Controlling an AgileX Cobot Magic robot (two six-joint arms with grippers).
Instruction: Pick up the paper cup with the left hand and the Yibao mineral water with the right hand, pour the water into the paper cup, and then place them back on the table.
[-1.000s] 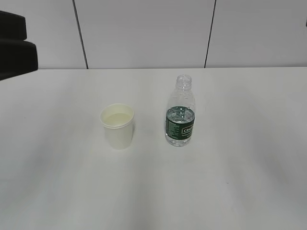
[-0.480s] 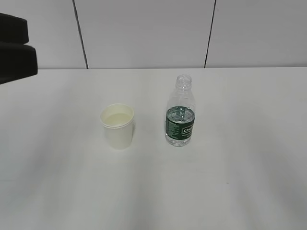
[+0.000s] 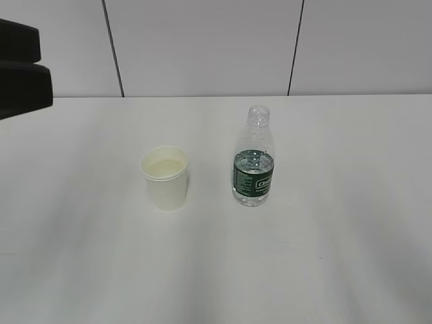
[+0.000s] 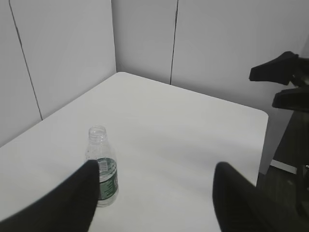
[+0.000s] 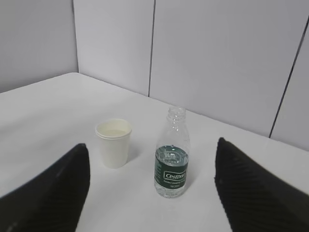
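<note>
Both items stand upright at frame centre on the table (image 3: 351, 270), paper cup (image 3: 165, 178) left of the Yibao mineral water (image 3: 254, 165); the right hand (image 5: 152, 193), jaws wide and empty, faces them squarely, while the left hand (image 4: 152, 198), likewise spread, sees only the bottle.
</note>
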